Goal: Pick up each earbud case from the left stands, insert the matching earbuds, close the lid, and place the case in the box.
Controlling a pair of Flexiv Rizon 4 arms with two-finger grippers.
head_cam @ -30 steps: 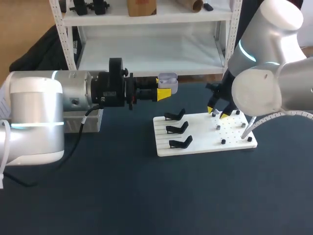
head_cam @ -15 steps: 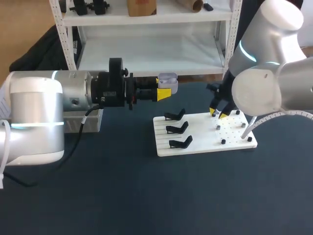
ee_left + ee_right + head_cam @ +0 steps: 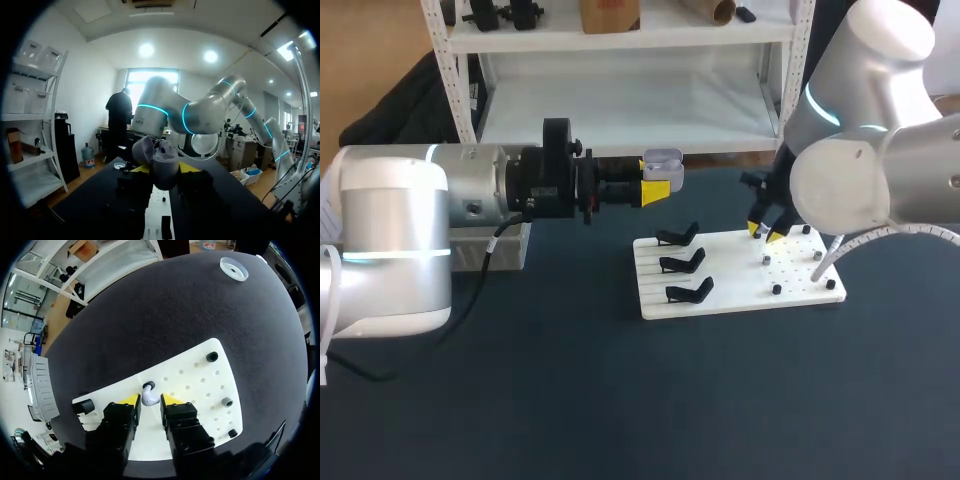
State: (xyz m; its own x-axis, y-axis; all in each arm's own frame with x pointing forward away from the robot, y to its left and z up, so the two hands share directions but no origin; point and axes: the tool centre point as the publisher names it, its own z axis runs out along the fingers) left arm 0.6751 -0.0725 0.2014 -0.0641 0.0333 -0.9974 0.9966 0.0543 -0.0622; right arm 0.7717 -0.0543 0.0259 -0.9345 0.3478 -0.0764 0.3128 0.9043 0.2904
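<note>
Over the far edge of the white board (image 3: 720, 292), at 2 o'clock from the stands (image 3: 685, 263), my right tool (image 3: 150, 401) pinches an earbud (image 3: 149, 394) narrowly and should lift it straight before crossing to the open case (image 3: 663, 158) my left tool (image 3: 658, 188) grips aloft at 11 o'clock.

A dark blue cloth covers the table (image 3: 570, 400) beneath the left gripper (image 3: 660, 188) and the right gripper (image 3: 767, 232). Behind both stands a white metal shelf rack (image 3: 620, 90) on a wooden floor (image 3: 375, 55). Far ahead of the left gripper are white walls (image 3: 95, 100), a bright window (image 3: 150, 80) and round ceiling lamps (image 3: 146, 50).
</note>
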